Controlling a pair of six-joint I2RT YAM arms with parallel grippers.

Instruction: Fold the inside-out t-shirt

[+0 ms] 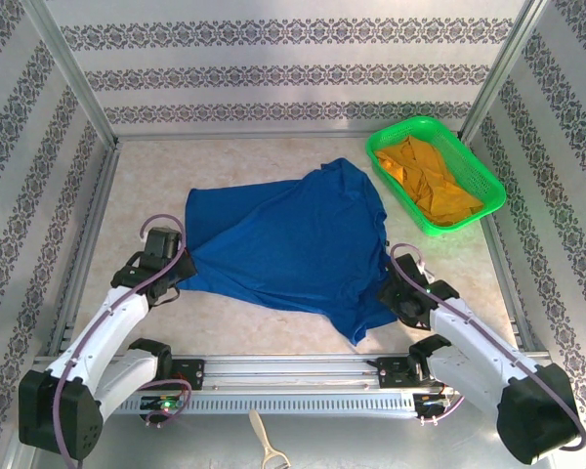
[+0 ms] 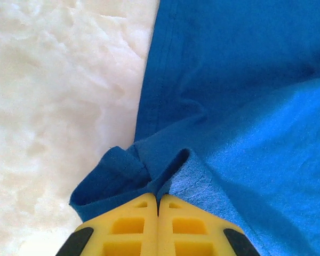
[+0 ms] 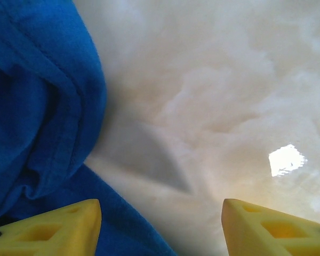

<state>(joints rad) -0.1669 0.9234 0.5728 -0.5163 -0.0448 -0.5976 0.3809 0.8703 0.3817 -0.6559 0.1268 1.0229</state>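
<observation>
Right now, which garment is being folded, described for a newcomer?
Start at the pale table and look at its middle. The t-shirt lies spread there, royal blue, unlike the orange garment heaped in the green basket at the far right.

Item: royal-blue t-shirt (image 1: 293, 244), one piece, unfolded.

Position: lies across the middle of the pale table (image 1: 156, 166), loosely spread and not flat. The broad body runs from the near left up to a rounded bulge at the far right, and a narrower part trails toward the near right.

Condition: creased throughout, with one layer lapped over another along the left side. A stitched hem runs up its left edge in the left wrist view (image 2: 245, 80). The near-left corner is bunched and pinched between the closed fingers of the left gripper (image 2: 159, 198). In the right wrist view (image 3: 37, 106) a rolled, seamed edge rests on the tabletop.
</observation>
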